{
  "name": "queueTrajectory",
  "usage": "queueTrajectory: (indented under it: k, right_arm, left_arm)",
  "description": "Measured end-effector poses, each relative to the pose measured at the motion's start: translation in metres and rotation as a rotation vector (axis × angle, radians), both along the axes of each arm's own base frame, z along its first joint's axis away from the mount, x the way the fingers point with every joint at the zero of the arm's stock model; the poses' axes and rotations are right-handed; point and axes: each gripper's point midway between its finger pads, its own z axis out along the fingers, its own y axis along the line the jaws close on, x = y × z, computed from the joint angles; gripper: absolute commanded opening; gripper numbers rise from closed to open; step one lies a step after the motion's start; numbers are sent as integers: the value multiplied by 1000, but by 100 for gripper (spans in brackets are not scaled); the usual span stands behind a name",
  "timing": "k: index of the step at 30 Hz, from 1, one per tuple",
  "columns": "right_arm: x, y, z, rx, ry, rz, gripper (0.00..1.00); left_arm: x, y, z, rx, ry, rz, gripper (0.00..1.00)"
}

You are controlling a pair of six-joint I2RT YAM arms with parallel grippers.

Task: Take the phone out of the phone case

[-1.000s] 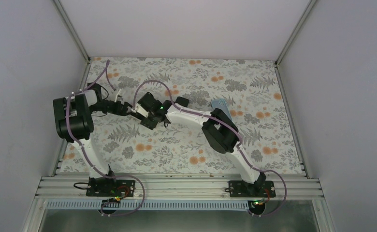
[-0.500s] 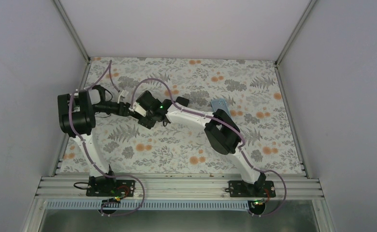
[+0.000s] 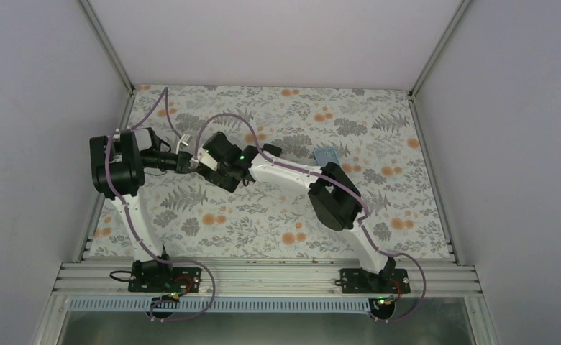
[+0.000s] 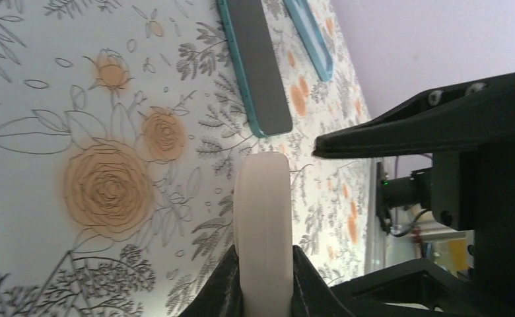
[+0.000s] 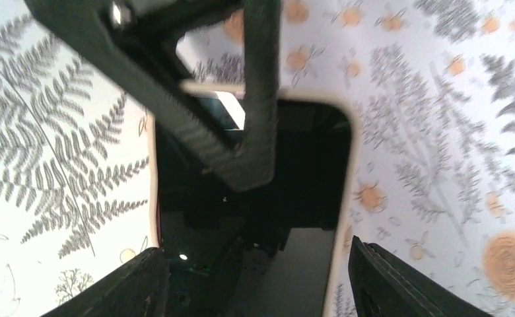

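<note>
— Presently, which step is in hand?

— The grip for the parting is being set. The phone case (image 4: 261,198), cream-white with the phone (image 5: 308,172) seated in it, is held clear of the counter (image 3: 277,223), toward 9 o'clock from the counter's middle. The end at 12 o'clock in the right wrist view is pinched by the left end effector (image 4: 265,252), whose jaws are drawn nearly together across both phone and case. The right end effector (image 5: 255,247) is spread wide, with one finger laid along each long edge. It appears to be clamped across the width, though contact is not plainly shown.

— Has the phone been freed?

— Not yet, it is judged: the dark glass is framed by the rim on every side that can be seen.

— What is called for next?

— The rim should be peeled back at the pinched end while the body is braced by the other grip. A hold on the rim alone is needed; if glass is caught with it, nothing will be parted. The teal frame (image 3: 328,154) lying toward 3 o'clock should be left alone.
</note>
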Motion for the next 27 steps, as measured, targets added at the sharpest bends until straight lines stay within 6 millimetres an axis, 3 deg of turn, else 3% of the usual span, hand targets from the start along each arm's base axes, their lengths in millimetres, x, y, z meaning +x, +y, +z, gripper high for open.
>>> queueTrajectory:
  k: [2,5,8,13,16,21,23,27]
  right_arm:
    - [3,3,14,32,-25,1,75]
    - [6,6,32,71,-58,0,88]
    - [7,5,41,83,-75,-1,96]
    - [7,-14,56,115,4,60,87]
    - [18,-46,74,167,106,124,81]
    - [34,-129,94,216,209,167,78]
    - [21,-147,91,210,247,188,78]
    - [-24,-161,87,208,325,292,79]
  left_arm:
    - [-2,-3,6,-41,18,-5,8]
    - [-6,-4,8,-54,14,-17,6]
    - [-8,-5,9,-54,-1,-31,5]
    - [-10,-6,12,-35,-49,-70,2]
    - [-13,-9,19,2,-100,-100,2]
    - [-20,-34,43,156,-293,-233,2]
    - [-20,-50,54,204,-384,-291,2]
    - [-16,-85,91,247,-552,-384,2]
